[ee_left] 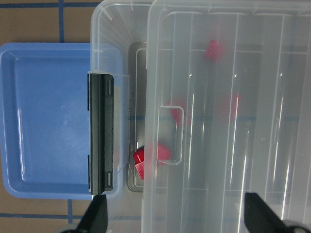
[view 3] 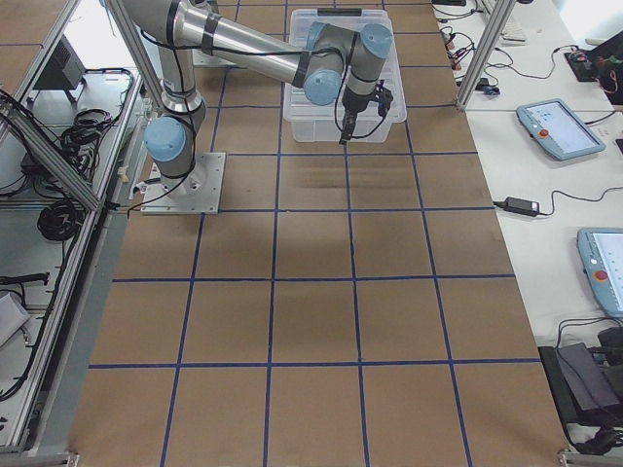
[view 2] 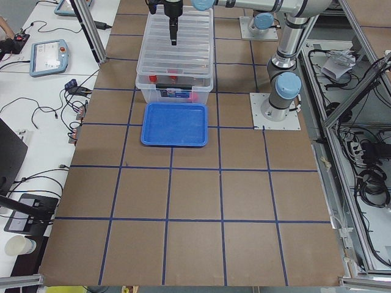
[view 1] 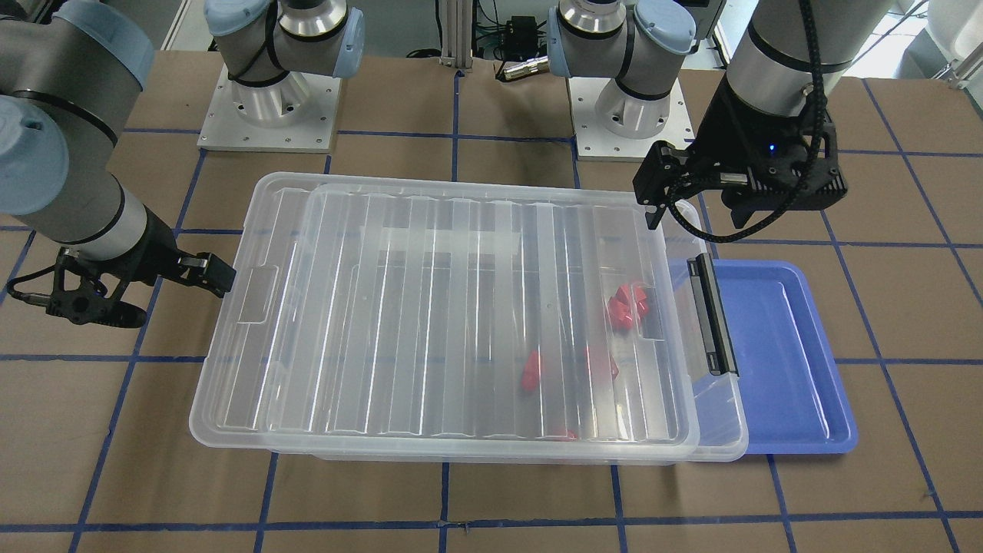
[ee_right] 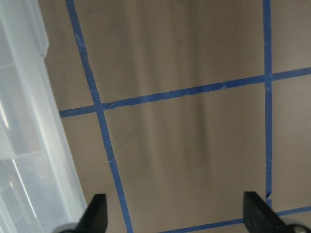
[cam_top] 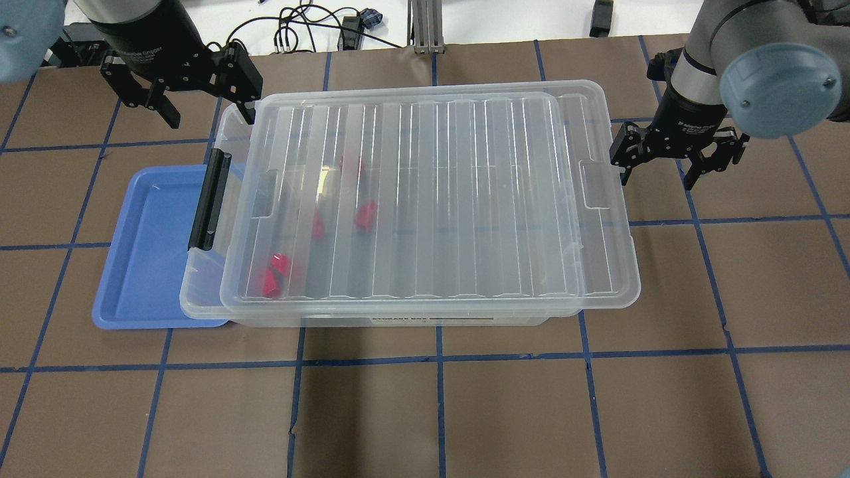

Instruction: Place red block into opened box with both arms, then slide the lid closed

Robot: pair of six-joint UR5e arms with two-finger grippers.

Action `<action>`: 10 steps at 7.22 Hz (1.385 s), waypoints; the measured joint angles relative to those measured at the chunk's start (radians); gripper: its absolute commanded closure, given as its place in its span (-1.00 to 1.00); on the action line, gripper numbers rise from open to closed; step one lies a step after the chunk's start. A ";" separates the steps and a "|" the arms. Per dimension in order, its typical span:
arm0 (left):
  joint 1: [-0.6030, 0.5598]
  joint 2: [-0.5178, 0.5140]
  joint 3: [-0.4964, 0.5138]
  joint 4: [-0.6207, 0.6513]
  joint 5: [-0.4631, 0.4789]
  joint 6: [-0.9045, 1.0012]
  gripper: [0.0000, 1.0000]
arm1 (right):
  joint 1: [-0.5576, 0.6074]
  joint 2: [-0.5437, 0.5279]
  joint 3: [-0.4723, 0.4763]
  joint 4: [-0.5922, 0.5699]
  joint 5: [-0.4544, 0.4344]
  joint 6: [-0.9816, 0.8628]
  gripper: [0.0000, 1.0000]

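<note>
The clear box (cam_top: 199, 300) lies across the table with its black handle (cam_top: 209, 199) at the end by the blue tray. The ribbed clear lid (cam_top: 465, 199) covers nearly all of it, leaving a narrow strip open at the handle end and overhanging the other end. Several red blocks show through the lid near the handle end, one red block (cam_top: 366, 216) near the middle and another red block (ee_left: 141, 160) in the uncovered strip. My left gripper (cam_top: 211, 116) hangs open above the box's far corner by the handle. My right gripper (cam_top: 657, 178) stands open just off the lid's opposite short end, holding nothing.
A blue tray (cam_top: 146, 252) lies partly under the box's handle end, with nothing in it. Both arm bases (view 1: 269, 107) stand behind the box. Brown table surface with blue grid lines surrounds the box on all sides.
</note>
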 measured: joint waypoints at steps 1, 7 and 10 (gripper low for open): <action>0.000 -0.005 -0.001 0.001 0.000 -0.002 -1.00 | 0.009 0.000 -0.001 0.000 0.001 0.003 -1.00; 0.000 -0.012 0.005 0.006 0.000 -0.008 -1.00 | 0.044 0.001 -0.001 0.001 0.009 0.045 -1.00; 0.002 -0.012 0.008 0.005 0.000 -0.007 -1.00 | 0.053 0.001 -0.001 0.001 0.012 0.046 -1.00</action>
